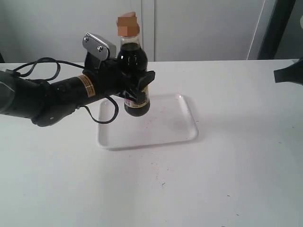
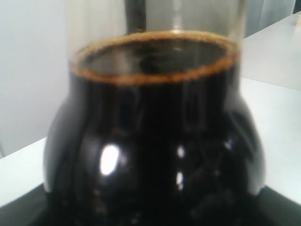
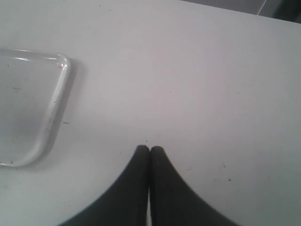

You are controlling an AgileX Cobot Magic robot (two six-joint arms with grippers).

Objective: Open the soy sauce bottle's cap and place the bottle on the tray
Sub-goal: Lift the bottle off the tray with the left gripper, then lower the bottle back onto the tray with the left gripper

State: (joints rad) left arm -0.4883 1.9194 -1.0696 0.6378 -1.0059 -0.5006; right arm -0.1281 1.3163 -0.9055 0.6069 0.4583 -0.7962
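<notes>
Exterior view, tip risk: the soy sauce bottle (image 1: 132, 56) is tall and full of dark liquid, so letting go while it leans could topple it onto the tray (image 1: 142, 143).
Cap risk: if the cap (image 1: 128, 24) is unlatched (can't tell from here), a tilt would probably spill sauce.
Left claw: the left gripper (image 1: 139, 89) is clamped on the bottle's belly, one finger on each side at the label.
Bottle: it's upright over the tray's back-left part, with the cap well above the fingers. Can't tell if the base touches down.
Right claw: the right gripper (image 3: 149, 155) is pinched together on nothing, well apart over the table (image 1: 227, 179).
</notes>
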